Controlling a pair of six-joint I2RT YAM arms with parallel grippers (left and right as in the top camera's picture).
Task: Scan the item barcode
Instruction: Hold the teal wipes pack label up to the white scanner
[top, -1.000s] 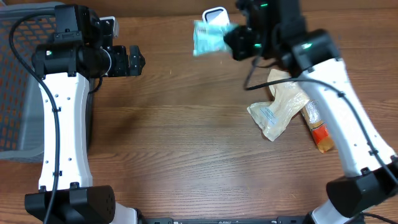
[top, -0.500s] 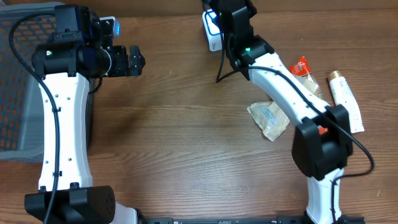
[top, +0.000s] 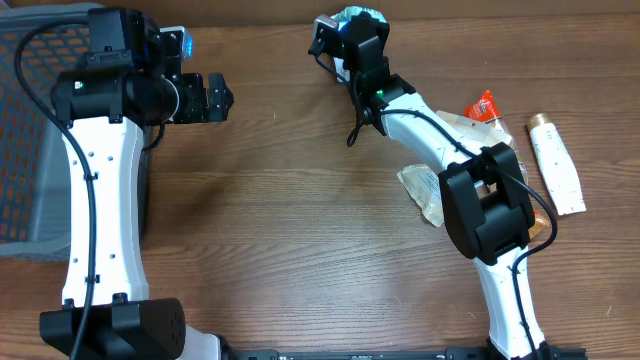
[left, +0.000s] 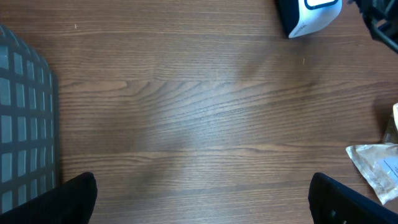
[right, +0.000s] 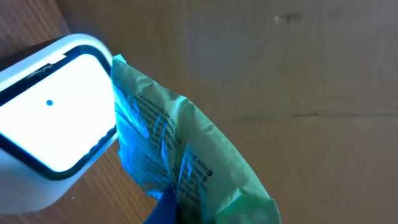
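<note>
**Two arms up, one packet at the scanner**

Your right gripper (top: 352, 28) sits at the top centre of the overhead frame, its arm stretched up from the lower right. Its jaws are together, clamped on the packet (right: 180, 162), a crinkled green film bag with small print on it. In the right wrist view the packet rises from the bottom edge towards the middle. Its upper left corner overlaps the right edge of the scanner (right: 50, 124). You cannot tell from these views whether the two touch. The scanner is white with a dark rim, and its window glows bright at the left of that frame. Blue light falls on the near side of the packet.

Your left gripper (top: 222, 97) hangs at the upper left of the overhead frame with its jaws wide apart and nothing between them. The left wrist view shows bare table (top: 280, 230) below it.

Right of centre in the overhead frame, a tan pouch (top: 428, 190) lies flat. A red sachet (top: 483, 104) lies above and to its right, with a white tube (top: 555, 165) further right. A grey mesh basket (top: 20, 130) fills the left edge.
</note>
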